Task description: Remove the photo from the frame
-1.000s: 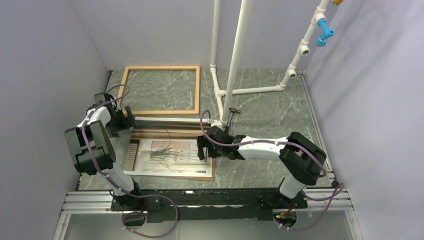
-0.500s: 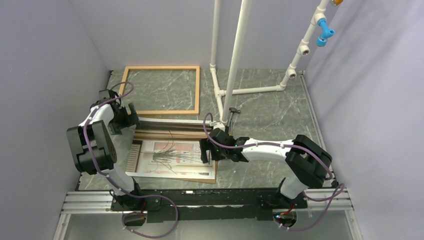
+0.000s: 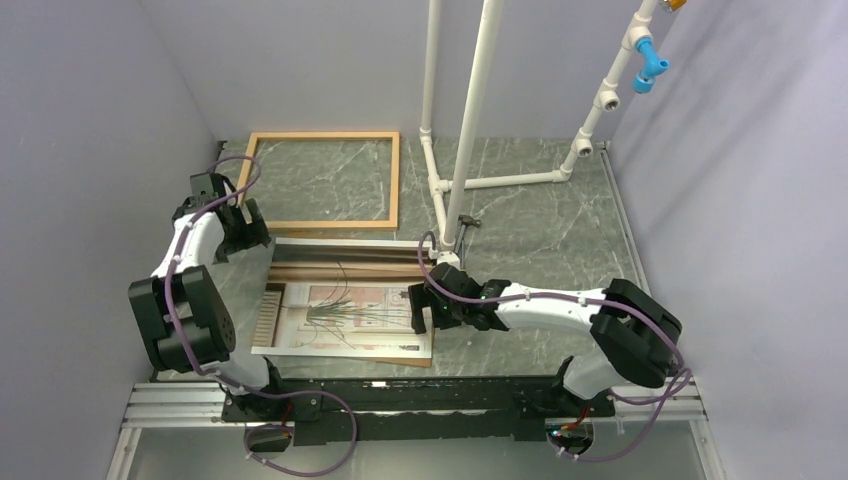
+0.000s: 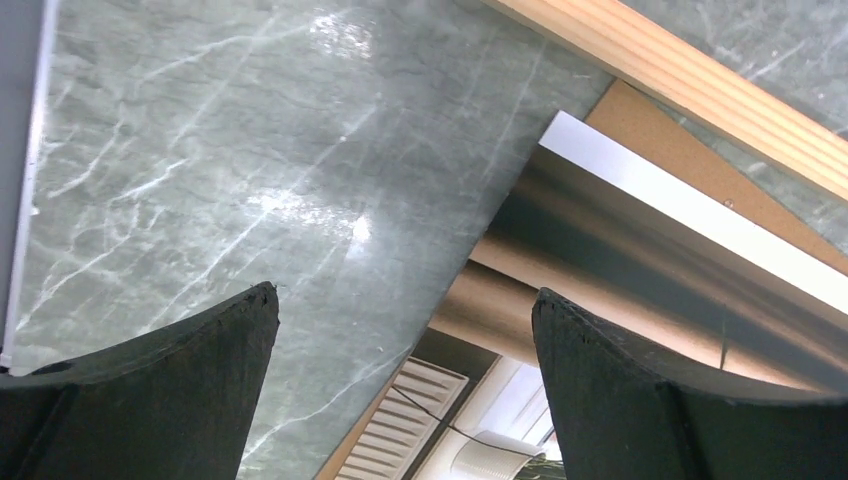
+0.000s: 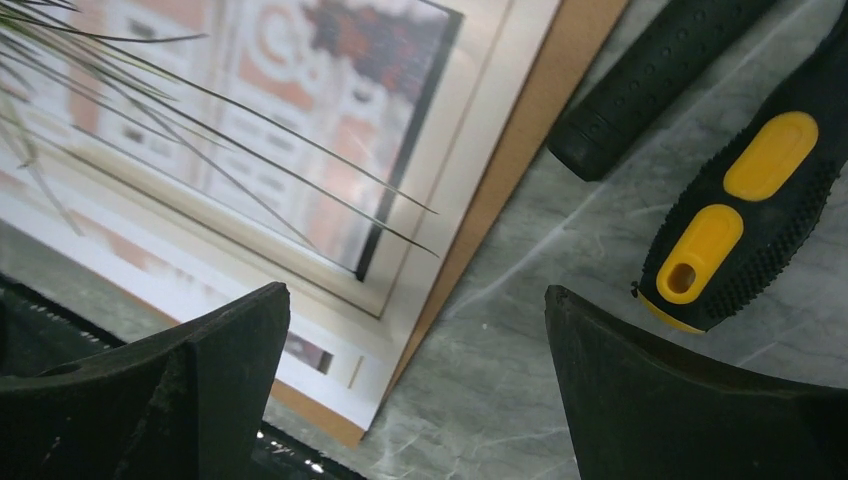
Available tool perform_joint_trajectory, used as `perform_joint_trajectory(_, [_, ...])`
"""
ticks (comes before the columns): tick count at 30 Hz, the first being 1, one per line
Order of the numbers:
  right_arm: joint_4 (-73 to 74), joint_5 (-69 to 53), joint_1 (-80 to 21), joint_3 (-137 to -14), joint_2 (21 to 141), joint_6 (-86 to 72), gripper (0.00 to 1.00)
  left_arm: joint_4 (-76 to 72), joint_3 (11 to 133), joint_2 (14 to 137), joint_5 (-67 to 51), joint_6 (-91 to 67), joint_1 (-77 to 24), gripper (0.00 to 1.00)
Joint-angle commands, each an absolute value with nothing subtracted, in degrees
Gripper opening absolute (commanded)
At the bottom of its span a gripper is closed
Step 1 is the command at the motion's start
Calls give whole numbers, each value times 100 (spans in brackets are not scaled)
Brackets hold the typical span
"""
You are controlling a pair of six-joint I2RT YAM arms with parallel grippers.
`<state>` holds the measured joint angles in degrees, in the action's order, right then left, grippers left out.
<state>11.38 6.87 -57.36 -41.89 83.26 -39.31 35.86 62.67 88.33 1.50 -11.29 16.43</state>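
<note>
The frame (image 3: 393,180), thin light wood, lies empty at the back left of the table; its moulding (image 4: 680,80) crosses the top of the left wrist view. The photo (image 3: 345,312), white-bordered with pink panels and dark grass lines, lies flat on a brown backing board (image 3: 405,357), nearer than the frame. The photo's back part is dark and glossy. My left gripper (image 3: 245,225) is open above bare table at the photo's back left corner (image 4: 405,293). My right gripper (image 3: 420,312) is open over the photo's (image 5: 250,120) right corner (image 5: 418,295), holding nothing.
White pipe stand (image 3: 470,120) rises behind the middle of the table, with a small tool (image 3: 465,222) at its foot. A black handle (image 5: 650,80) and a black-and-yellow handle (image 5: 750,210) lie right of the board. Walls close in left and right.
My left gripper has risen at the far left, off the photo's edge. My right gripper has slid nearer and slightly right along the photo's right edge. Both stay open.
</note>
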Motion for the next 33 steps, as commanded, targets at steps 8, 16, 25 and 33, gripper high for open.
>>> perform_joint_trajectory(8, [1025, 1080, -5735, -4197, 8828, -4127, 100, 3851, 6442, 9884, -188, -1144, 1878, 99])
perform_joint_trajectory(16, [495, 875, -6027, -4794, 9519, -3560, 100, 3810, 6462, 10375, -1846, -931, 1941, 99])
perform_joint_trajectory(25, [-137, 500, -6264, -4896, 9310, -3255, 100, 3071, 5720, 8487, -1842, -923, 1946, 100])
perform_joint_trajectory(33, [-28, 552, -6177, -5024, 9231, -3283, 100, 3088, 5841, 8528, -1394, -1018, 1951, 99])
